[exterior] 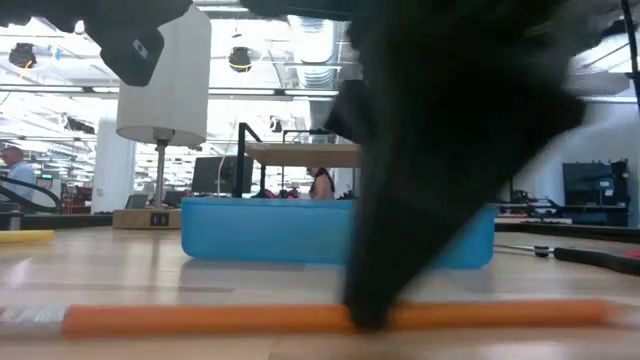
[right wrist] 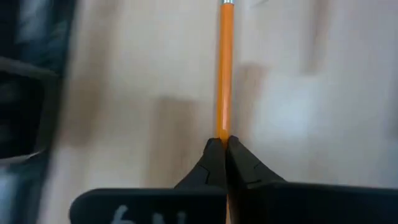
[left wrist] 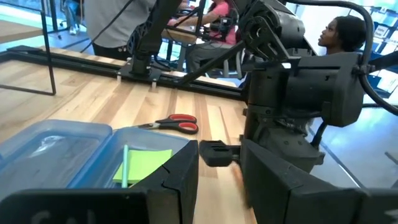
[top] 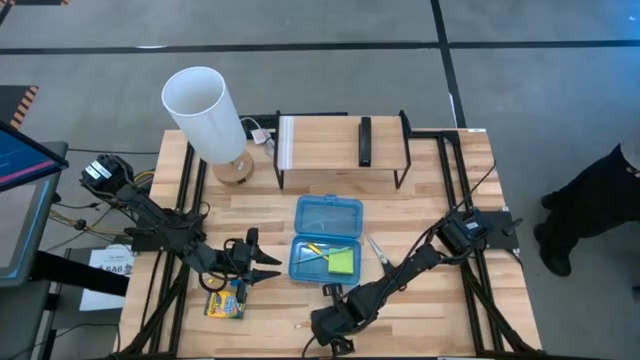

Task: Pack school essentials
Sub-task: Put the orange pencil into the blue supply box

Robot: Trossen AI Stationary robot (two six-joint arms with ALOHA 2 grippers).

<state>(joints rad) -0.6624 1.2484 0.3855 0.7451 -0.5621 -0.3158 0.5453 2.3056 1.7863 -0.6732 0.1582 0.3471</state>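
Observation:
The orange pencil [exterior: 200,318] lies flat on the wood near the table's near edge, and my right gripper [right wrist: 224,144] stands over it, shut on it. The blue case [top: 327,240] lies open beyond it. Inside the case are the green sticky-note pad [top: 342,262], a yellow pencil [top: 316,249] and a teal pen [left wrist: 124,165]. The red-handled scissors [top: 378,250] lie to the right of the case. The yellow-green crayon box [top: 225,303] lies left of the case. My left gripper [top: 265,268] hovers open between the crayon box and the case. My right gripper pinches the orange pencil about its middle [right wrist: 225,124] between the two fingertips [right wrist: 239,158]. The fingers come from above, pointing down, and close across the shaft. In the low view the pencil lies level on the table, its metal ferrule end [exterior: 30,318] toward the left.
A white lamp [top: 205,110] stands at the far left of the table. A black wire shelf [top: 340,145] with a dark object [top: 366,142] sits along the far edge. People show in the room beyond, and a person's dark leg [top: 590,200] is right of the table.

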